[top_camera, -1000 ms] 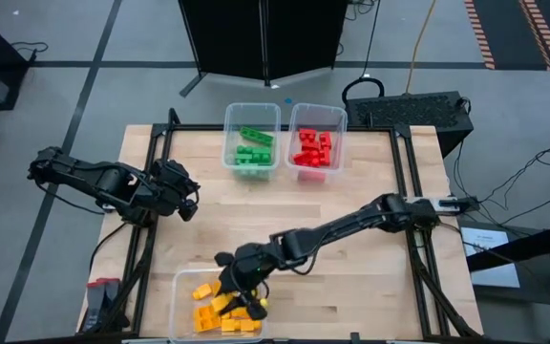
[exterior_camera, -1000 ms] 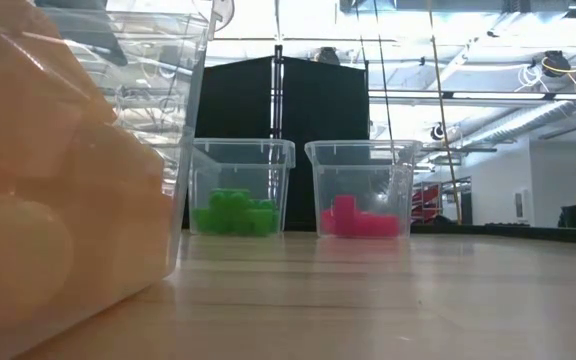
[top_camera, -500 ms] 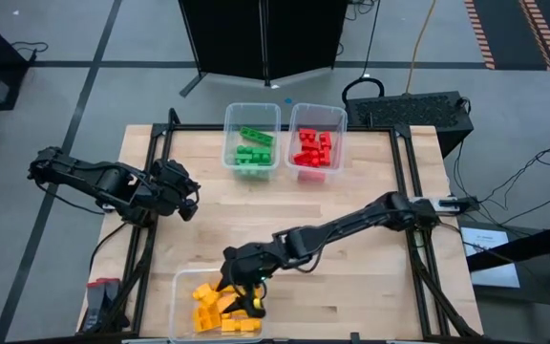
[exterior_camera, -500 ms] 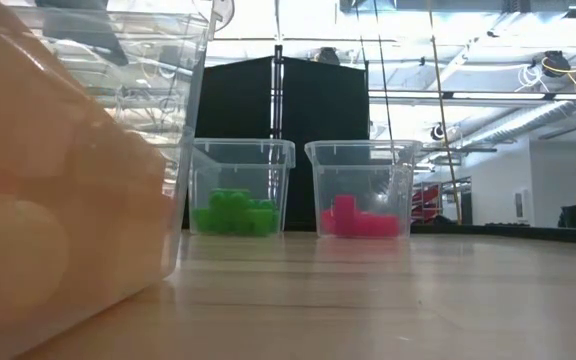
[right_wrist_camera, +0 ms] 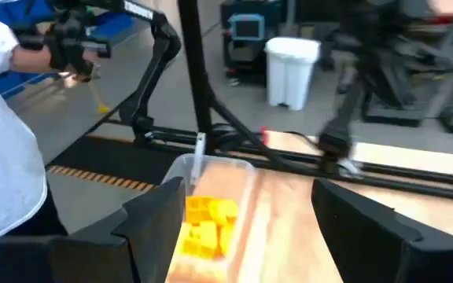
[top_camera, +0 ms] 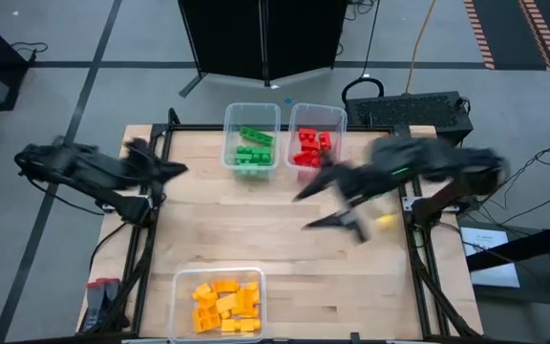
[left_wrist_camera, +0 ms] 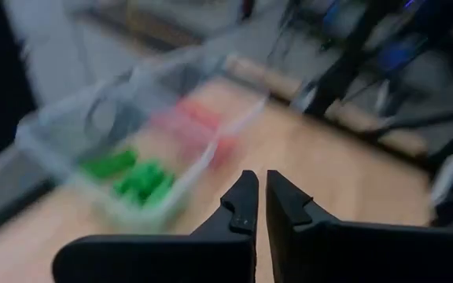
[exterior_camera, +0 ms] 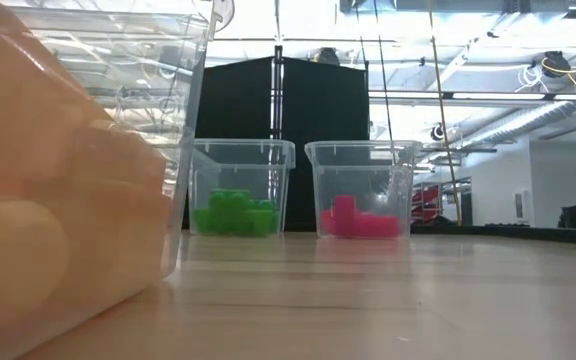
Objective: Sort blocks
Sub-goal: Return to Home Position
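High cam looks straight down over the yellow tub point(top_camera: 185, 283). Low cam sits right against it at tabletop level, facing the green tub point(exterior_camera: 240, 165). Right wrist cam sees it too.

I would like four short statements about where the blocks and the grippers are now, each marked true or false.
1. The green blocks and the red blocks lie in separate tubs, side by side. True.
2. The right gripper holds a yellow block. False: its fingers are open, with nothing between them.
3. The yellow blocks lie in a third tub, apart from the other two. True.
4. The left gripper is over the yellow blocks. False: it is near the left edge of the table, away from them.
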